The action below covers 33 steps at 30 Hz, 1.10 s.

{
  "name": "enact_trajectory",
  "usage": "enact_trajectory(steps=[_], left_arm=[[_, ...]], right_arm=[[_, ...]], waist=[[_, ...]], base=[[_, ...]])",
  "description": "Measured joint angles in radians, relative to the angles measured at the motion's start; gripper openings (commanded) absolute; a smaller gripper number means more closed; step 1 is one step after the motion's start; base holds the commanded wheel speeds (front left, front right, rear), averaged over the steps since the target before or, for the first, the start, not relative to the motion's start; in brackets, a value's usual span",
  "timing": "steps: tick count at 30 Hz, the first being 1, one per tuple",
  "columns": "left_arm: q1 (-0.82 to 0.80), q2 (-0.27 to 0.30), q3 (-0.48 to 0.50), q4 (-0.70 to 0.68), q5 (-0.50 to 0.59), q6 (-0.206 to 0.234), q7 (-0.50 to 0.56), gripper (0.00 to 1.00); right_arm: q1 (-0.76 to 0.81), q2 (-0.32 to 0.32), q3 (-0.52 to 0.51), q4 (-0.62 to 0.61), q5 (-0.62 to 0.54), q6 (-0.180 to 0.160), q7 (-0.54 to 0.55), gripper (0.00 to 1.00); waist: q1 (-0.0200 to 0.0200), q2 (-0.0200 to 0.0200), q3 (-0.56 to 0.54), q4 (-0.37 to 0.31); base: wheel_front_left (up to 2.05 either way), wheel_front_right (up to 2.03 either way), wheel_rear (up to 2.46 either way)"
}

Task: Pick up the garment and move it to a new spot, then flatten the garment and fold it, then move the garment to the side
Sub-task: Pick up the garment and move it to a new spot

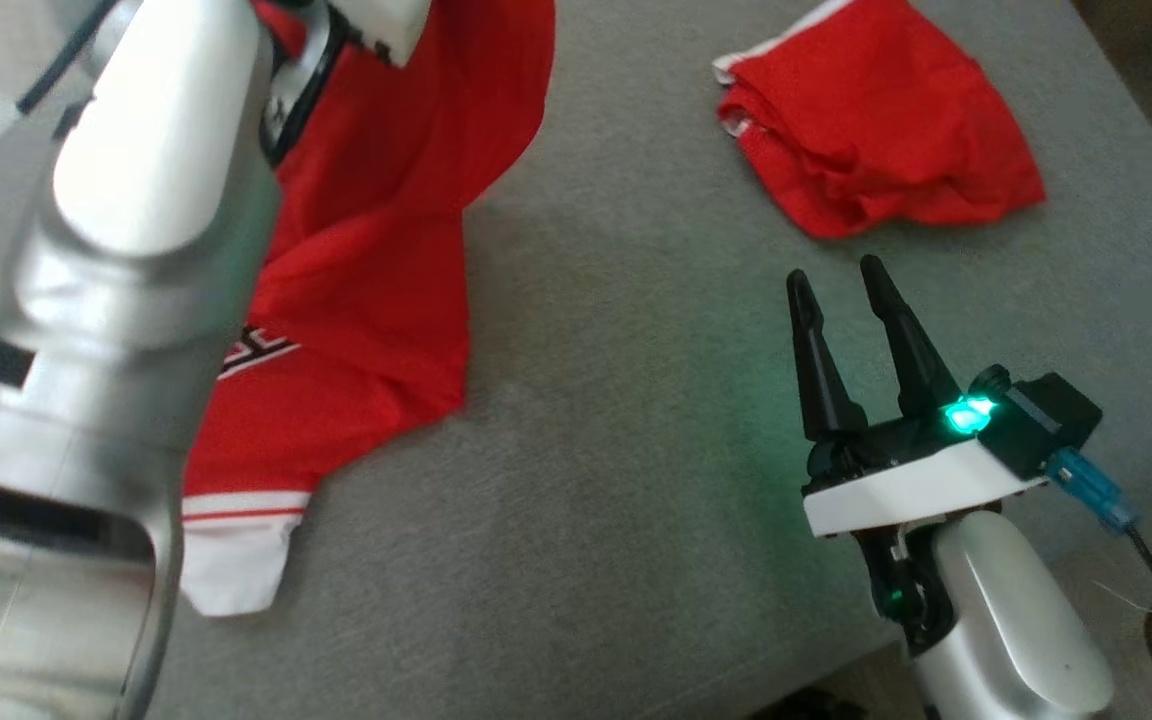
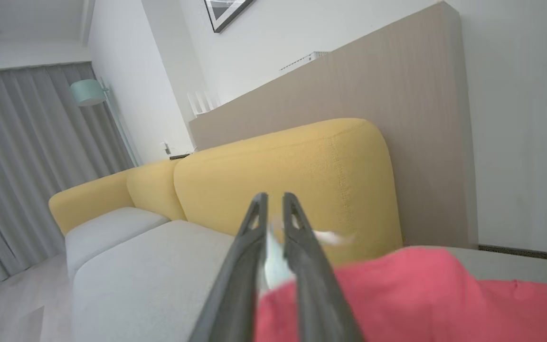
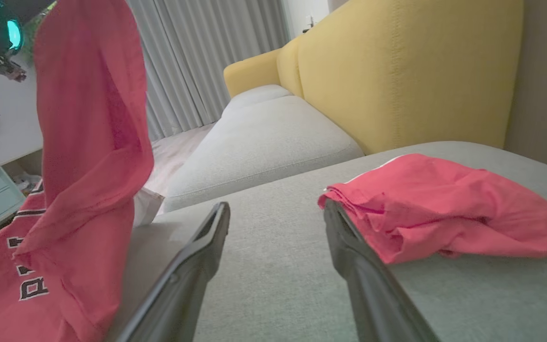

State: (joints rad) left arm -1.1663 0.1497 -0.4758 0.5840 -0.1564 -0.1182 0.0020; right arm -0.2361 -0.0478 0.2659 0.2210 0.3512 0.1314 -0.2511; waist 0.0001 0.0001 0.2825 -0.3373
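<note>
Two garments: a red jersey (image 1: 376, 230) with white trim hangs lifted at the robot's left. A second red piece (image 1: 876, 130), loosely folded, lies well apart at the far right of the grey cushion (image 1: 616, 400).
Left pincer (image 2: 273, 197): pressed together on a pale edge of the jersey and raised high, so the cloth drapes down under its own weight and opens out.
Jersey's lower end: the white hem (image 1: 236, 560) and the lettered part rest on the cushion, so the lift is only partial. I judge the carry to a new spot is the step in hand.
Right pincer (image 1: 834, 275): spread wide and holding nothing, low over bare cushion between the two garments. It is probably placed there to take a second corner for flattening.
Left forearm (image 1: 136, 200): crosses in front of the head camera and hides much of the jersey's left side.
Risk: a one-point grip lets the cloth twist, and the hem on the cushion may bunch if dragged.
</note>
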Motion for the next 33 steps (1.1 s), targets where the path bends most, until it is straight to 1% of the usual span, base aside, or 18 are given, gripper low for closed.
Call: enact_trajectory(steps=[4,6,10,13,16,20,22,27,30,33], left_arm=[[-0.057,-0.023,-0.007,0.122,-0.012,-0.005,-0.048,1.00],[-0.057,-0.024,-0.007,0.191,-0.015,-0.005,-0.106,1.00],[-0.055,-0.015,-0.005,0.237,-0.033,-0.006,-0.169,1.00],[-0.038,0.002,0.006,0.239,-0.055,-0.006,-0.202,1.00],[0.019,0.028,0.019,0.225,-0.072,-0.005,-0.225,1.00],[0.155,0.068,0.020,0.160,-0.073,-0.003,-0.242,1.00],[0.241,0.079,0.023,0.112,-0.085,0.010,-0.246,1.00],[0.502,0.093,0.049,-0.043,-0.128,0.079,-0.252,1.00],[0.671,0.089,0.067,-0.147,-0.155,0.123,-0.255,1.00],[0.825,0.078,0.072,-0.277,-0.151,0.161,-0.258,1.00]], right_arm=[[-0.002,0.000,0.001,-0.004,0.001,0.000,0.000,1.00],[-0.002,0.000,-0.011,-0.004,0.000,0.000,0.000,1.00],[-0.001,0.000,-0.032,-0.004,-0.022,0.000,0.000,1.00],[0.002,0.000,-0.056,-0.003,-0.048,0.000,0.000,1.00],[0.008,0.000,-0.082,-0.001,-0.074,0.000,0.000,1.00],[0.034,0.000,-0.106,0.004,-0.108,0.000,0.000,1.00],[0.053,0.000,-0.121,0.009,-0.122,0.000,0.000,1.00],[0.093,0.000,-0.140,0.023,-0.146,0.000,0.000,1.00],[0.116,0.000,-0.143,0.034,-0.159,0.000,0.000,1.00],[0.146,0.000,-0.149,0.038,-0.168,0.000,0.000,1.00]], waist=[[0.0001,0.0000,0.027,-0.034],[0.0001,-0.0001,0.034,-0.031],[0.0000,0.0000,0.022,0.004],[-0.0001,0.0000,0.007,0.045],[-0.0001,0.0000,-0.013,0.095],[-0.0001,0.0000,-0.046,0.165],[-0.0001,0.0000,-0.066,0.200],[-0.0003,0.0000,-0.125,0.276],[-0.0003,0.0000,-0.159,0.315],[-0.0004,0.0000,-0.189,0.350]], base=[[0.00,0.00,0.00],[0.00,0.00,0.00],[0.00,0.00,0.00],[0.00,0.00,0.00],[0.00,0.00,0.00],[0.00,0.00,0.00],[0.00,0.00,0.00],[0.00,0.00,0.00],[0.00,0.00,0.00],[0.00,0.00,0.00]])
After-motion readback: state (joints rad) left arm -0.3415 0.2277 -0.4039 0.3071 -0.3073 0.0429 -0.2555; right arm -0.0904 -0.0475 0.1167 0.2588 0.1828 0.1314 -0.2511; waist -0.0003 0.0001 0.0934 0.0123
